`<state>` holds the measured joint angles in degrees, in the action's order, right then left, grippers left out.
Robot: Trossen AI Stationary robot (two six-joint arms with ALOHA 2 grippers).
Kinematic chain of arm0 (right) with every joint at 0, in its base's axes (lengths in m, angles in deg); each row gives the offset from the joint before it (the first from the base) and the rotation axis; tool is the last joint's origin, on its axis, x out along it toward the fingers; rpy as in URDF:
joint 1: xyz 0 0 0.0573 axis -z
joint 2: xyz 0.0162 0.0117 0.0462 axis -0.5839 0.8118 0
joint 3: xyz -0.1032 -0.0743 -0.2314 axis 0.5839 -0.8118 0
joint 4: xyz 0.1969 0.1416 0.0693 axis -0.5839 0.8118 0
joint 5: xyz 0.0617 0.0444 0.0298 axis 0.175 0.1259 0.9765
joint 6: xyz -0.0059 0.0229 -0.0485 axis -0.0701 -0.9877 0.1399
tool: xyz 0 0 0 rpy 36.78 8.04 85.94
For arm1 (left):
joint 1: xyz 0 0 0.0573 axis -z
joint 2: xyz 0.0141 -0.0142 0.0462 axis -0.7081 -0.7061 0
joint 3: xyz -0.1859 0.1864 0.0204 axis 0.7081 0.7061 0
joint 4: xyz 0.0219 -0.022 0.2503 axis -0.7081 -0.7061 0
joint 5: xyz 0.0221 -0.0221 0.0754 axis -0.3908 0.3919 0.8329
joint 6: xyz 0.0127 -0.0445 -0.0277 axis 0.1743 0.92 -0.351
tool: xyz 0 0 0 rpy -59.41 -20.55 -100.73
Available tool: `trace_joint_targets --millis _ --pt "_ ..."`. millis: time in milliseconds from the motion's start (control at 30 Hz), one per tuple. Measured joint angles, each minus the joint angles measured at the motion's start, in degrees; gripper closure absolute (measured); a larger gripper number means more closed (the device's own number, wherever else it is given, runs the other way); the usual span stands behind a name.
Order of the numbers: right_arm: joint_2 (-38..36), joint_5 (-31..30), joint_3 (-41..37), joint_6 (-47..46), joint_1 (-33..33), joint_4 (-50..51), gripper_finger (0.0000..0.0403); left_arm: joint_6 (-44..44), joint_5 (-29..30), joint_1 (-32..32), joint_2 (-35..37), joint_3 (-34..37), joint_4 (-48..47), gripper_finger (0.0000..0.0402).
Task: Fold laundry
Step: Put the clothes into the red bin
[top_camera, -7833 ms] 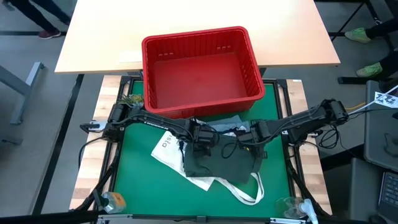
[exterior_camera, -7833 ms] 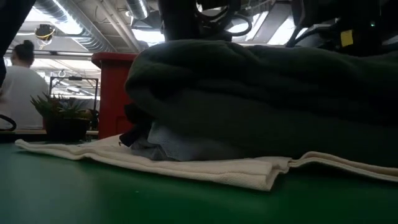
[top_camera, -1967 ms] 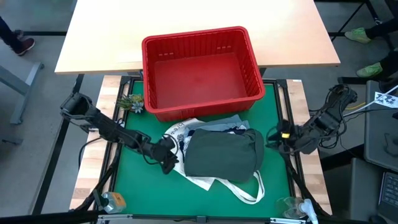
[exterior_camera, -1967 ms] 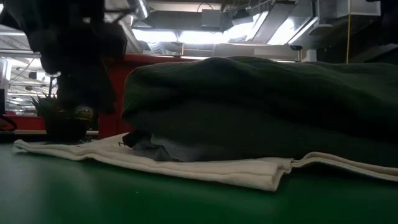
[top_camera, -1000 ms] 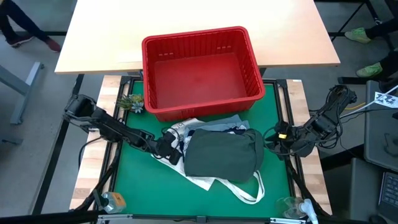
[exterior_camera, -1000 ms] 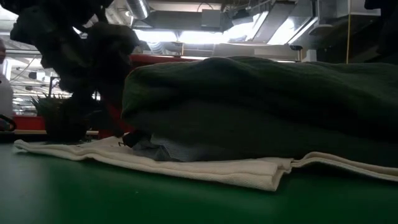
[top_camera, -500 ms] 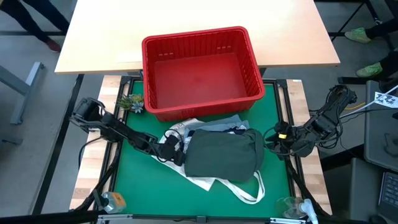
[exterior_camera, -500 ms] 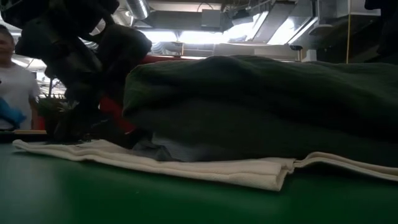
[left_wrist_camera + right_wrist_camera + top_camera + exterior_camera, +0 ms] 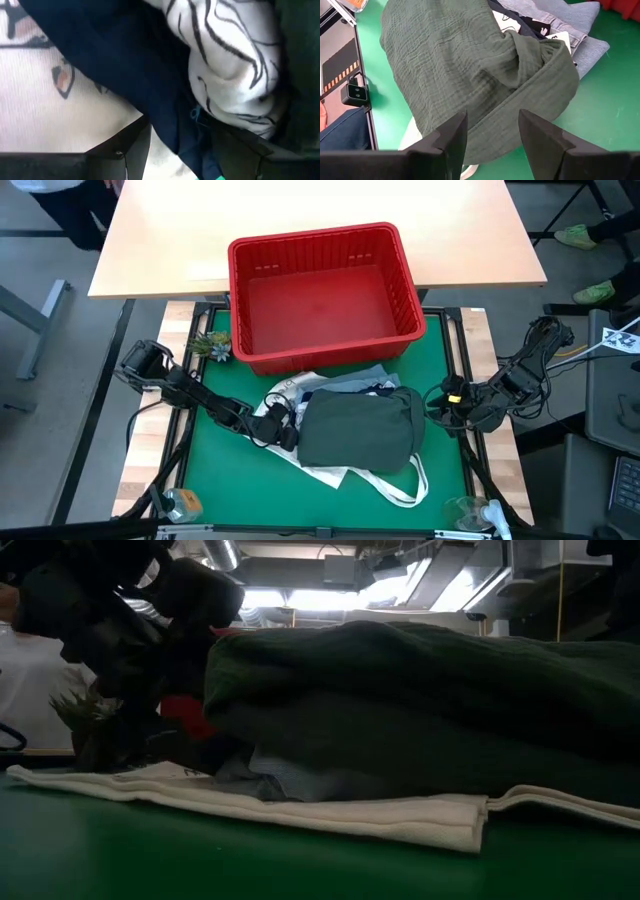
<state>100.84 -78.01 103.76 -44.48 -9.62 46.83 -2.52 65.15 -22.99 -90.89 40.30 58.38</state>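
The laundry lies piled on the white tote bag (image 9: 330, 472) on the green mat. A dark olive garment (image 9: 360, 430) is on top, light blue denim (image 9: 375, 375) shows at its far side, and a navy piece (image 9: 130, 60) and a white leaf-print piece (image 9: 235, 60) sit at its left. My left gripper (image 9: 283, 430) is open, low at the pile's left side. My right gripper (image 9: 440, 402) hangs open above the mat's right edge, looking down on the olive garment (image 9: 470, 65). My left gripper (image 9: 187, 137) comes in slanting down from the table's left, its open fingers pushed against the pile's left side. The navy garment's lower edge (image 9: 175, 135) lies between the two fingers, not pinched. One finger (image 9: 125, 150) lies over the tote bag's printed face (image 9: 50, 110).
A red slotted basket (image 9: 320, 290) stands at the mat's far edge, half on the wooden table behind. A small plant (image 9: 212, 345) sits at the far left corner. Small clear objects (image 9: 180, 502) (image 9: 470, 512) stand at the near corners. Bare mat lies near left.
My left gripper has gone down and toward the table's near side, into the pile's left side, rolling at the wrist and staying open. The pile and the tote bag under it have been nudged a little toward the right. My right arm has risen and moved a little sideways, its gripper opening partway.
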Motion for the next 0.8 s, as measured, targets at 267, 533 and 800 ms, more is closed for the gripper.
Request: trace_joint_targets --millis 267,533,800 --pt "0.0 0.0 0.0 0.0 0.0 0.0 0.0226 2.3 0.8 0.1 0.0 0.0 -0.1 0.0205" --pt "0.0 0.0 0.0 0.0 0.0 -0.1 0.0226 7.4 1.2 1.3 0.0 -0.1 -0.1 0.0205" --pt "0.0 0.0 0.0 0.0 0.0 -1.0 0.0226 10.8 1.7 3.1 0.0 -0.1 0.0 0.0205"
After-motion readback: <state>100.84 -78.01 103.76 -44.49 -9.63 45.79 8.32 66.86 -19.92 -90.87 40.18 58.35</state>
